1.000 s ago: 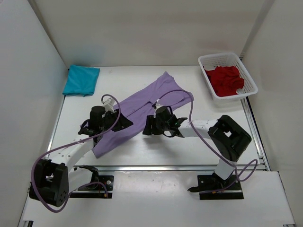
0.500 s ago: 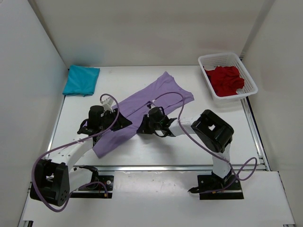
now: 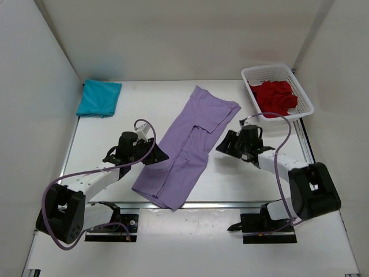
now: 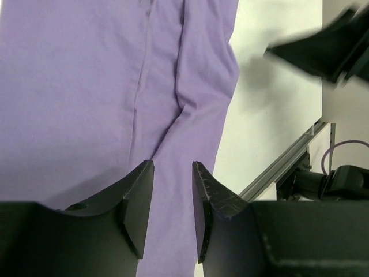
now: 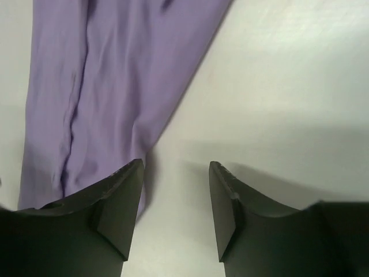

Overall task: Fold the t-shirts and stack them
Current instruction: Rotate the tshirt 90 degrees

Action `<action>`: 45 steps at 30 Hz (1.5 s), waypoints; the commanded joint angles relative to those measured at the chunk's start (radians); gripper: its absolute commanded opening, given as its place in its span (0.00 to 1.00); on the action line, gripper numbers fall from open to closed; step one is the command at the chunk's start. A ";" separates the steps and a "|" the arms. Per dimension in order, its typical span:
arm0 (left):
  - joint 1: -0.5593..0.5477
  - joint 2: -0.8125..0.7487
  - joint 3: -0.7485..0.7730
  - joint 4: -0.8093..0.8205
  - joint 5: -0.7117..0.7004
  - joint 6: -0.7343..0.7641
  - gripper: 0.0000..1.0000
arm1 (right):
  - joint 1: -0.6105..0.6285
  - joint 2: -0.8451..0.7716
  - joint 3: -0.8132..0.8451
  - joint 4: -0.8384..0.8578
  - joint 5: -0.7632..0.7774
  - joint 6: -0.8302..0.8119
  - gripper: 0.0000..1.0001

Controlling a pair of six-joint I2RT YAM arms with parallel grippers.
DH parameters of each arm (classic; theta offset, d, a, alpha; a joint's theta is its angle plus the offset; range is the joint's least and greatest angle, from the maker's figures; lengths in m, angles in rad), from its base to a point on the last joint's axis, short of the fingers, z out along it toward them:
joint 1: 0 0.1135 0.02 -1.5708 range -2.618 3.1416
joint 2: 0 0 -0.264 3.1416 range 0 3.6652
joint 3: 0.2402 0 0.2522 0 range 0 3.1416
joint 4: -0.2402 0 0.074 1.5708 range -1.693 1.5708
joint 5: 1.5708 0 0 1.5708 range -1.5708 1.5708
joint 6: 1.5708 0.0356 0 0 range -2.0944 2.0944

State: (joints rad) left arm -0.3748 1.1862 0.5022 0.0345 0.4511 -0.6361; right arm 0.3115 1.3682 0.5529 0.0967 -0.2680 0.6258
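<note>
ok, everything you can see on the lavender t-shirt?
The lavender t-shirt is plain, soft-looking cloth, folded lengthwise into a long strip with a fold line running down it. It lies flat and diagonal on the white table, with its far end right of centre and its near end reaching the front rail. The left claw is open over its left side, contact unclear. The right claw is open over bare table just beside its right edge.

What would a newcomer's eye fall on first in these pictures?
The lavender t-shirt lies as a long folded strip across the middle, between the open left gripper and the open right gripper. A teal t-shirt lies folded at the far left; a dark red t-shirt is bunched in the white basket at far right.
</note>
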 commanded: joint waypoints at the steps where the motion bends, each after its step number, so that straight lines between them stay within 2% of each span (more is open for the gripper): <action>1: -0.007 -0.008 -0.011 0.015 -0.019 0.006 0.44 | -0.092 0.116 0.142 -0.018 0.013 -0.110 0.48; 5: -0.006 -0.011 -0.025 0.022 -0.023 0.006 0.45 | -0.166 0.361 0.359 -0.014 0.027 -0.113 0.48; 10: -0.024 0.001 -0.051 0.051 -0.017 -0.010 0.45 | -0.176 0.538 0.553 -0.043 0.046 -0.090 0.46; 12: -0.029 0.016 -0.044 0.054 -0.011 -0.007 0.44 | -0.175 0.607 0.605 -0.069 0.030 -0.087 0.37; 15: -0.024 0.018 -0.048 0.057 -0.011 -0.004 0.44 | -0.167 0.702 0.740 -0.130 0.004 -0.097 0.14; 16: -0.023 0.023 -0.044 0.053 -0.006 -0.005 0.43 | -0.155 0.748 0.818 -0.144 -0.002 -0.116 0.07; 18: -0.018 0.016 -0.044 0.045 -0.025 0.001 0.44 | -0.140 0.849 1.079 -0.285 -0.028 -0.150 0.05; 19: -0.018 0.019 -0.044 0.038 -0.026 0.001 0.44 | -0.131 0.923 1.155 -0.331 -0.036 -0.178 0.06; 20: -0.013 0.018 -0.051 0.035 -0.022 0.003 0.44 | -0.121 0.952 1.312 -0.423 -0.046 -0.216 0.07; 21: -0.009 0.016 -0.047 0.031 -0.019 0.001 0.44 | -0.114 1.013 1.463 -0.525 -0.028 -0.228 0.14; 23: -0.016 0.010 -0.054 0.007 -0.029 0.012 0.45 | -0.097 1.057 1.624 -0.650 0.018 -0.293 0.31; 25: -0.018 0.000 -0.057 -0.002 -0.046 0.019 0.46 | -0.094 1.030 1.673 -0.747 0.045 -0.330 0.41; 27: -0.012 -0.013 -0.064 -0.021 -0.058 0.027 0.48 | -0.089 0.933 1.563 -0.740 0.047 -0.379 0.47; 29: 0.005 -0.045 -0.083 -0.034 -0.081 0.036 0.48 | -0.072 0.721 1.342 -0.618 0.061 -0.394 0.49; 31: 0.025 -0.074 -0.102 -0.074 -0.115 0.036 0.48 | -0.078 0.545 1.023 -0.501 0.012 -0.367 0.49; 32: 0.037 -0.103 -0.111 -0.087 -0.126 0.044 0.49 | -0.074 0.434 0.957 -0.438 -0.012 -0.330 0.49; 34: 0.056 -0.141 -0.122 -0.140 -0.205 0.068 0.49 | -0.042 0.267 0.662 -0.331 -0.016 -0.258 0.48; 35: 0.077 -0.172 -0.131 -0.166 -0.235 0.072 0.50 | 0.012 0.171 0.539 -0.280 0.002 -0.247 0.48; 40: 0.169 -0.269 -0.179 -0.263 -0.275 0.133 0.56 | 0.272 -0.067 0.155 -0.189 0.052 -0.094 0.48; 45: 0.076 -0.291 -0.231 -0.268 -0.318 0.105 0.58 | 0.444 -0.207 -0.071 -0.080 0.093 0.089 0.48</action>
State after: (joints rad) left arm -0.2501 0.9001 0.2962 -0.2035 0.1761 -0.5411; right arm 0.7166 1.2240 0.5468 -0.1123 -0.2237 0.5621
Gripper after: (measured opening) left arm 0.584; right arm 0.479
